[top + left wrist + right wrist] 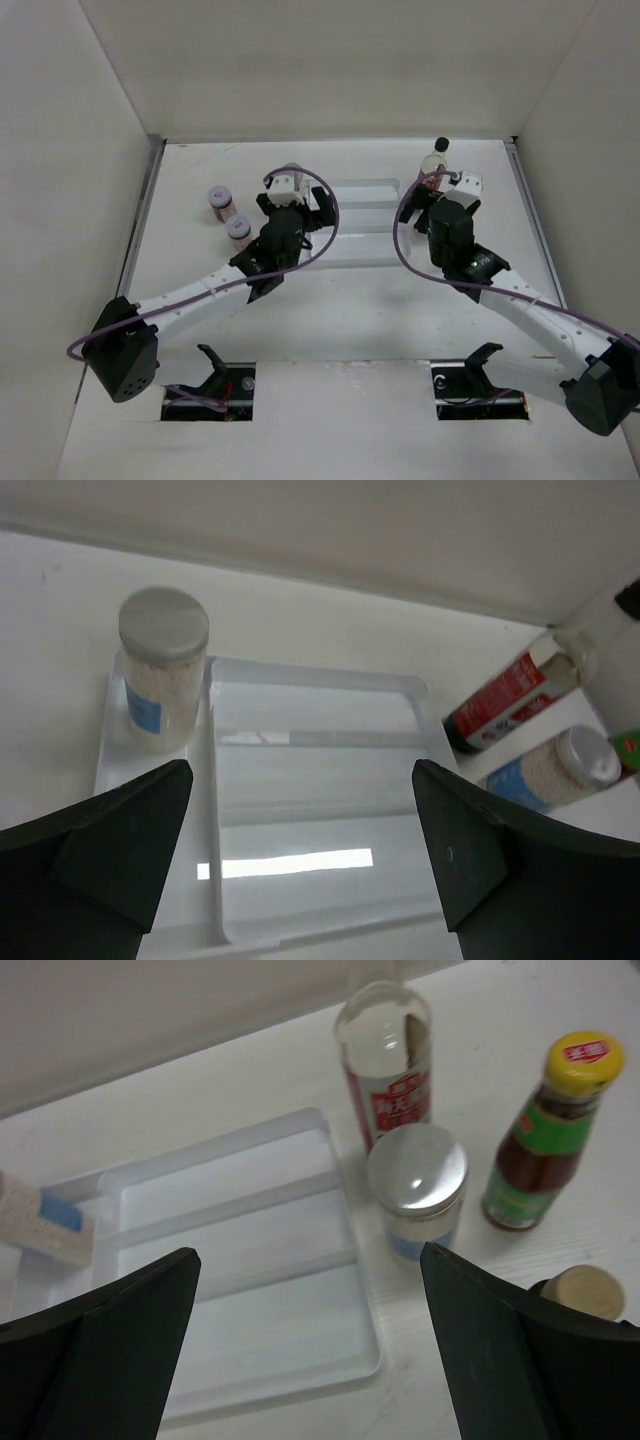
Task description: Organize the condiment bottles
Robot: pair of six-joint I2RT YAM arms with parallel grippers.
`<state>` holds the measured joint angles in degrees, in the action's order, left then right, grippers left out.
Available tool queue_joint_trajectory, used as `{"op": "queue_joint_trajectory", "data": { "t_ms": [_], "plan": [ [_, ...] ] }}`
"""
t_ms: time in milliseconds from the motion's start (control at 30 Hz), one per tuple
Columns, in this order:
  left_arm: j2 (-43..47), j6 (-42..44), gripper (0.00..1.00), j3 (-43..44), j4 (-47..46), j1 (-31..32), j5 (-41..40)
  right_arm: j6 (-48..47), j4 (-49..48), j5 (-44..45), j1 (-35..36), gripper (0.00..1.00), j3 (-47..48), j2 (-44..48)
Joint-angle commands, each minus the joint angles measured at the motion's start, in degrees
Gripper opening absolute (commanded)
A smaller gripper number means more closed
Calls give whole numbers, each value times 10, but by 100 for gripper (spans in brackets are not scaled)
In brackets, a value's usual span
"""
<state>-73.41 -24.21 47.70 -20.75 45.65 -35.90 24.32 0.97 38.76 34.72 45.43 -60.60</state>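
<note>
Right gripper point(308, 1260), jaws wide and empty, faces the upright grey-lidded shaker point(417, 1188) just beside the right rim of the white tray point(260, 1325), slightly to the right; this arm is nearer. Left gripper point(300, 770), equally wide, overlooks the tray's left compartment, which holds a second shaker point(163, 670). Only the right wrist view fully shows the yellow-capped bottle point(552, 1125).

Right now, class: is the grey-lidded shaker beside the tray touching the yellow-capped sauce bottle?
Apart. The right wrist view shows a strip of bare table between the grey-lidded shaker and the yellow-capped sauce bottle.
</note>
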Motion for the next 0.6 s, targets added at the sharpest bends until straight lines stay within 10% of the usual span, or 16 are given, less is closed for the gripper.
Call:
{"op": "queue_joint_trajectory", "data": {
  "t_ms": [0, 567],
  "plan": [
    [42, -36, 94, -70, -24, 28, 23, 3, 76, 42, -40, 99, 51, -28],
    [245, -42, 94, -311, -126, 99, 37, -11, 82, -69, -149, 100, 149, -192]
  ]
}}
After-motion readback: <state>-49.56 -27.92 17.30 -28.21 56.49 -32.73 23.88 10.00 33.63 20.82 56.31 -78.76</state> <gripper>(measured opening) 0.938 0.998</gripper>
